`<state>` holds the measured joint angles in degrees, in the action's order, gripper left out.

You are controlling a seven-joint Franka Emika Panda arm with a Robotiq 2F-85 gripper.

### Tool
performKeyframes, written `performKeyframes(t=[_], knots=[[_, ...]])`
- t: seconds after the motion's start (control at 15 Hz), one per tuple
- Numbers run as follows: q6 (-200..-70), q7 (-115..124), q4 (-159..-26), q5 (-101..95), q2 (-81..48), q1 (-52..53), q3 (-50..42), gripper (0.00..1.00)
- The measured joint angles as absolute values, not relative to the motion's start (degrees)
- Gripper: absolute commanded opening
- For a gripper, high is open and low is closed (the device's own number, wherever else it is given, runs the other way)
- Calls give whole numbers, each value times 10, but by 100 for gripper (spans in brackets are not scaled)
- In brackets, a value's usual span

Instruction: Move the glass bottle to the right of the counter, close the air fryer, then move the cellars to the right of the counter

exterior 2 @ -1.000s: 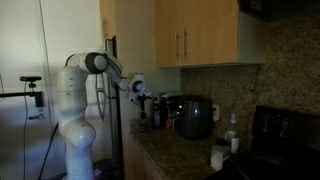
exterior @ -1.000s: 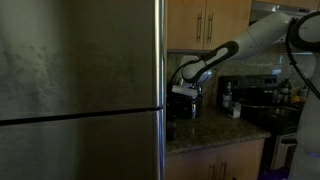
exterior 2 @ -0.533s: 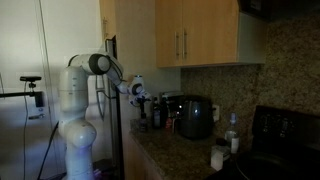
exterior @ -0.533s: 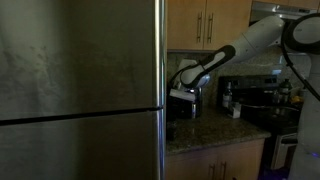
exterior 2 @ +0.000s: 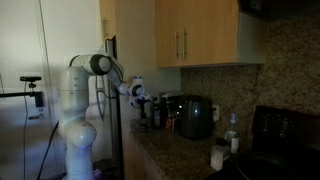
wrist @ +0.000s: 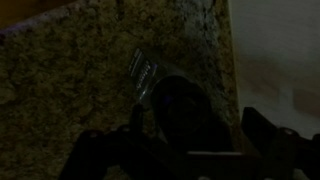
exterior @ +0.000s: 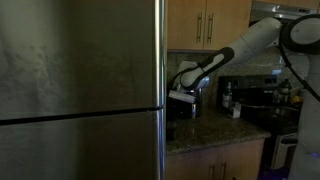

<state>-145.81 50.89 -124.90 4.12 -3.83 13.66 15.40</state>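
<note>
In the dim wrist view a dark round thing (wrist: 186, 108), seemingly the glass bottle seen from above, stands on the speckled counter (wrist: 70, 80) between my two fingers. The gripper (wrist: 198, 135) is open, with one finger on each side and a gap to each. In both exterior views the gripper (exterior 2: 141, 96) (exterior: 182, 94) hangs over dark items at the counter's end by the fridge. The black air fryer (exterior 2: 195, 117) stands just beyond it. Small pale cellars (exterior 2: 217, 156) (exterior: 236, 111) sit farther along the counter.
A large steel fridge (exterior: 80, 90) fills the near side. Wooden cabinets (exterior 2: 195, 35) hang above the counter. A black stove (exterior 2: 285, 130) stands at the far end. Another pale-topped bottle (exterior 2: 232, 128) stands near the cellars. A pale wall (wrist: 275, 50) runs right beside the gripper.
The gripper has sunk slightly toward the dark items at the counter's end. Nothing else has moved.
</note>
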Motion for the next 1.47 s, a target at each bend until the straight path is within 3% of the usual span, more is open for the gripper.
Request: performKeyframes(t=[1.47], knots=[[-1400, 553, -1246, 25, -43, 138, 148, 100]])
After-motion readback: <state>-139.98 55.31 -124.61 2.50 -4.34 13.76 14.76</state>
